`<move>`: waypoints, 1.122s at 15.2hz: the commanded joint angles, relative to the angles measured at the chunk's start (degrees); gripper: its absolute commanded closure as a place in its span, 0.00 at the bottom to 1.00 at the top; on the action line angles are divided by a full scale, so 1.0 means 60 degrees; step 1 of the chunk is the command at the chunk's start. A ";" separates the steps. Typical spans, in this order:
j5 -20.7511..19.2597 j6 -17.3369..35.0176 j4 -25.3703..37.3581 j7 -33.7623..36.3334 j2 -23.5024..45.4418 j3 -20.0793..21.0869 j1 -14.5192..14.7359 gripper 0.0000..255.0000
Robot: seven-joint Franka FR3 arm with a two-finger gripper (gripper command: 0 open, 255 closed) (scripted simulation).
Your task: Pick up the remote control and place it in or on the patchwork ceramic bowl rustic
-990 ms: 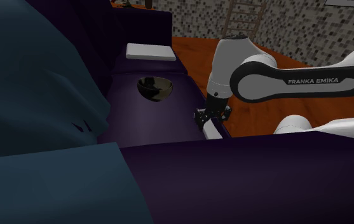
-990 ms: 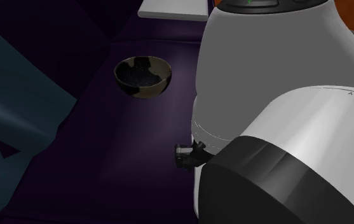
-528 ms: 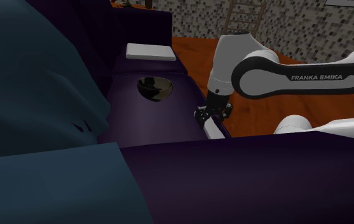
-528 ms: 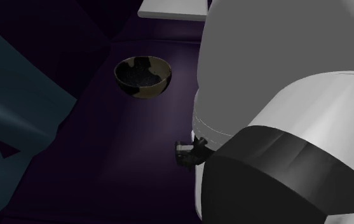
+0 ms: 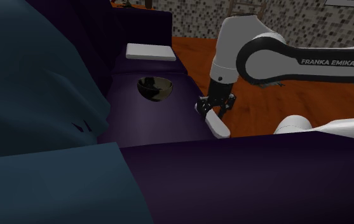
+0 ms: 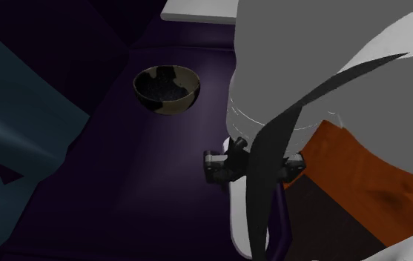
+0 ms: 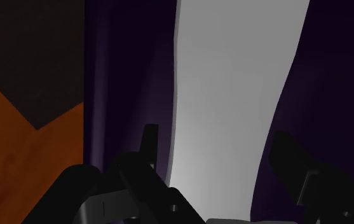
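Observation:
The remote control (image 5: 218, 125) is a plain white bar hanging tilted just above the right edge of the dark purple sofa seat (image 5: 143, 121). My gripper (image 5: 215, 107) is shut on its upper end. In the wrist view the remote (image 7: 232, 95) runs as a wide pale strip away from the hand, between the two black fingers (image 7: 150, 141). The bowl (image 5: 154, 87), dark with tan patches, stands upright on the seat, beyond the gripper and toward the shoulder view's left. It shows again as the bowl (image 6: 167, 89) in the second exterior view, with nothing in it.
A flat white cushion (image 5: 150, 51) lies at the seat's far end. A big dark blue draped mass (image 5: 35, 114) covers the shoulder view's left. The sofa's purple arm (image 5: 245, 172) crosses the foreground. Orange wooden floor (image 5: 194, 57) lies beyond the seat's right edge.
The gripper has risen and shifted slightly right with the remote in it. The remote has come up off the seat edge and hangs tilted. The bowl has not moved.

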 commanded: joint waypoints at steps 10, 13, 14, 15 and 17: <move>-0.0267 -0.1322 0.1507 0.0044 0.0183 -0.0267 -0.0130 1.00; -0.0330 -0.1662 0.1944 0.0056 0.0281 -0.0327 -0.0165 1.00; -0.0351 -0.1774 0.2093 0.0060 0.0318 -0.0346 -0.0176 1.00; -0.0370 -0.1886 0.2242 0.0064 0.0356 -0.0365 -0.0188 1.00; -0.0409 -0.2108 0.2546 0.0074 0.0437 -0.0400 -0.0211 1.00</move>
